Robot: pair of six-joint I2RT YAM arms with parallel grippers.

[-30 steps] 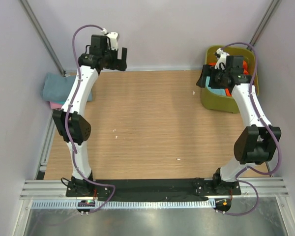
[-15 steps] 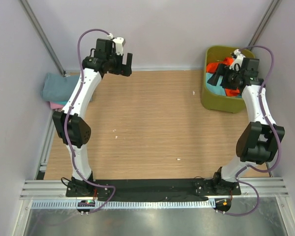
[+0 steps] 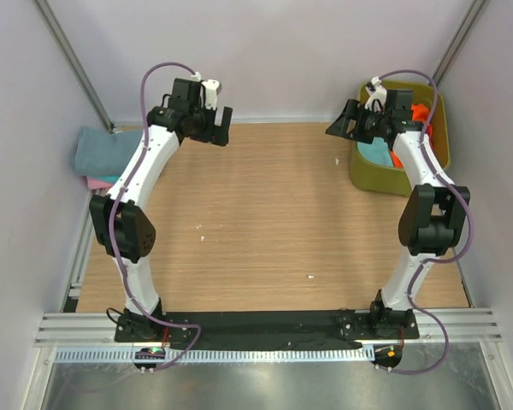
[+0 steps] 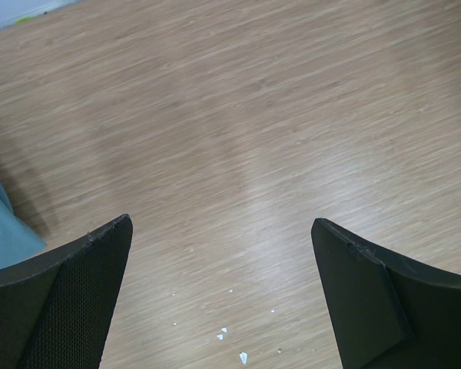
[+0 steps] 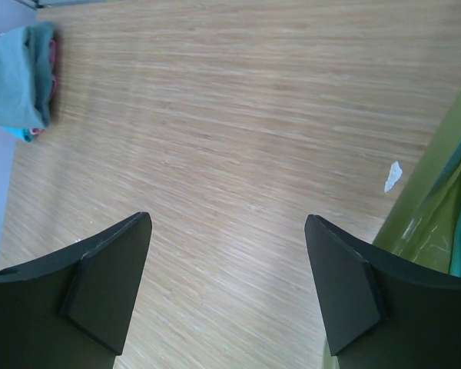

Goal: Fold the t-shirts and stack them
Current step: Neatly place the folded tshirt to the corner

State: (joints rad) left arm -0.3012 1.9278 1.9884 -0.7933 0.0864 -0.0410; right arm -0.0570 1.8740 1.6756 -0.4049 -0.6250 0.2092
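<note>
— T-shirts [image 3: 103, 152] are seen folded in a stack at the far left edge of the table [image 3: 256, 213], grey-blue over pink.
— More are heaped in the olive tub [image 3: 385, 181] at far right: orange, turquoise.
— Left gripper [image 3: 215, 125] is held above the wood, fingers spread wide.
— Right gripper [image 3: 344, 126] is parted too, just beside the tub's rim; a white scrap [image 3: 338, 161] is spotted near it.

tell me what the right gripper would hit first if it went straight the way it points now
Most likely the bare wooden table. The right gripper is open and empty, with only tabletop showing between its fingers. The olive-green tub sits off to one side, outside that line. Depth is hard to judge.
</note>
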